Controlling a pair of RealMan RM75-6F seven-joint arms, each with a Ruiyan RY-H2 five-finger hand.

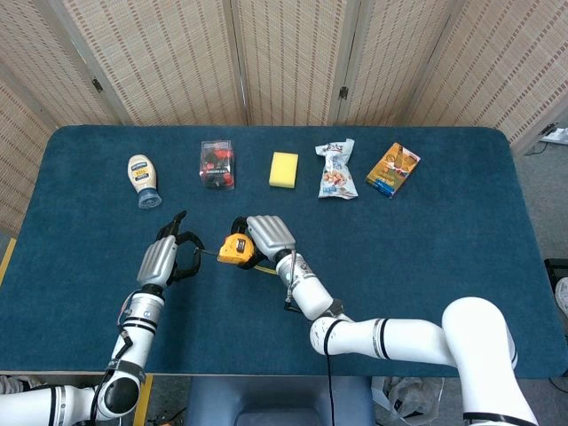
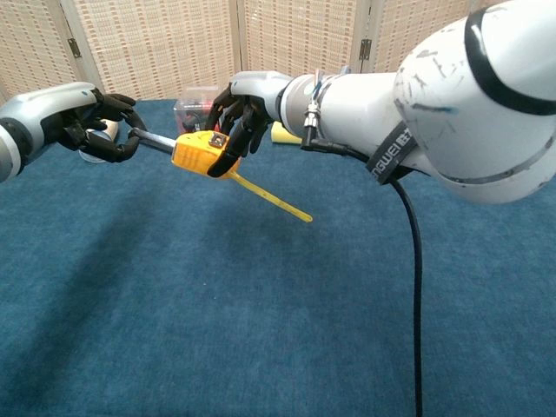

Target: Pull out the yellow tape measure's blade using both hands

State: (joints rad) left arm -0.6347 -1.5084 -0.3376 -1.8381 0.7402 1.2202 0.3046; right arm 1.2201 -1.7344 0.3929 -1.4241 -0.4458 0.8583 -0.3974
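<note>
My right hand [image 2: 241, 113] [image 1: 269, 236] grips the yellow tape measure [image 2: 198, 155] [image 1: 234, 249] above the blue table. A short stretch of blade [image 2: 156, 140] runs out of the case to the left. My left hand [image 2: 94, 124] [image 1: 163, 259] pinches the blade's end, its fingers curled around it. A yellow strap [image 2: 274, 197] hangs from the case toward the lower right.
Along the far side of the blue table [image 1: 399, 266] lie a mayonnaise bottle [image 1: 143, 178], a clear box with red contents [image 1: 216, 163], a yellow sponge [image 1: 284, 169], a snack bag [image 1: 336, 170] and an orange packet [image 1: 393, 169].
</note>
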